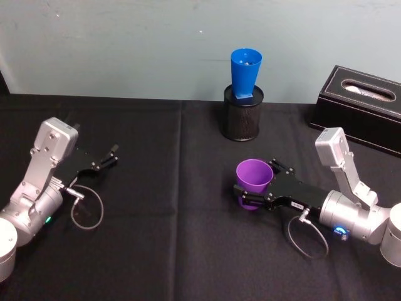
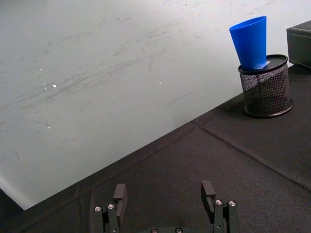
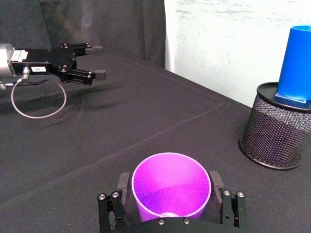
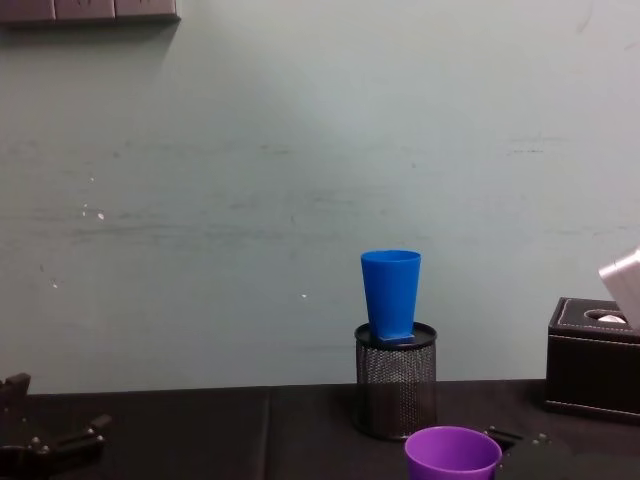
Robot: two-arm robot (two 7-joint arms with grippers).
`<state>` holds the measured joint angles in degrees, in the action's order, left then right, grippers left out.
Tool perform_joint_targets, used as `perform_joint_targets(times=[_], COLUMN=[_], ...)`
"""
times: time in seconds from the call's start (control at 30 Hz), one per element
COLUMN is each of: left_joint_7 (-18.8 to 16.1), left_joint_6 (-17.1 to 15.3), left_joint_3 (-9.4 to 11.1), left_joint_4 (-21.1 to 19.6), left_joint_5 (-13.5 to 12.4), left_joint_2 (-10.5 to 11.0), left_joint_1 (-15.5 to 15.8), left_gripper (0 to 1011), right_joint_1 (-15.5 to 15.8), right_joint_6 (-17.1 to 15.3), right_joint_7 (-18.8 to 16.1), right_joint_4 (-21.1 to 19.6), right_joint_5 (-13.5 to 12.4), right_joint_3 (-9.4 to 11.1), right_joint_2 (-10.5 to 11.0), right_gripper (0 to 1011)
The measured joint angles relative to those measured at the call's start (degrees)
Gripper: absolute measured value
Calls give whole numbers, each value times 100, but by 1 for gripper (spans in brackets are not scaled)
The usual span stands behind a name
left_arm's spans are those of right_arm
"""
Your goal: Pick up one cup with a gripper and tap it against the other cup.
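At nine o'clock the left gripper (image 1: pixel 113 157) idles, fingers apart. Right of centre, the right gripper (image 1: pixel 254 194) is open around the purple cup (image 1: pixel 254 179). The blue cup (image 1: pixel 245 74) stands on top of the mesh holder (image 1: pixel 242 116) at twelve o'clock; lifting and tapping remain.

The purple cup (image 1: pixel 254 178) is a smooth, tapered tumbler, upright with its mouth up, on the near side of the mesh holder (image 1: pixel 242 113) and apart from it. The right gripper (image 1: pixel 252 195) has a finger on each side of it. The blue cup (image 1: pixel 245 76), equally smooth and tapered, stands upright on top of the holder, leaning slightly.
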<state>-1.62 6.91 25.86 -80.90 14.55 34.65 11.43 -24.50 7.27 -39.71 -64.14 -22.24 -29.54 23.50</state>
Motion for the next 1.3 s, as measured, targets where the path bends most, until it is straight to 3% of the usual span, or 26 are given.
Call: perform_joint_targets(times=[0.27, 0.67, 0.87, 0.93, 0.97, 1.03, 1.17, 1.3], left_joint_7=[0, 0, 0, 0, 0, 0, 0, 0], left_joint_6=[0, 0, 0, 0, 0, 0, 0, 0], left_joint_3=[0, 0, 0, 0, 0, 0, 0, 0], left_joint_4=[0, 0, 0, 0, 0, 0, 0, 0], left_joint_5=[0, 0, 0, 0, 0, 0, 0, 0], left_joint_2=[0, 0, 0, 0, 0, 0, 0, 0], left_joint_1=[0, 0, 0, 0, 0, 0, 0, 0], left_gripper=[1005, 1005, 1005, 1005, 1005, 1005, 1005, 1004], right_joint_1=[54, 272, 545, 704, 704, 782, 782, 625], right_joint_6=[150, 520, 481, 276, 276, 57, -108, -124], right_joint_7=[6, 63, 991, 1795, 1795, 2468, 2892, 2927], right_joint_4=[-116, -392, -669, -769, -769, -759, -634, -298], right_joint_5=[-6, -373, -243, -25, -25, 170, 317, 422], right_joint_3=[50, 427, 771, 980, 980, 1139, 1230, 1219], right_joint_2=[23, 12, -50, -161, -161, -297, -428, -571], right_gripper=[1003, 1003, 1003, 1003, 1003, 1003, 1003, 1003])
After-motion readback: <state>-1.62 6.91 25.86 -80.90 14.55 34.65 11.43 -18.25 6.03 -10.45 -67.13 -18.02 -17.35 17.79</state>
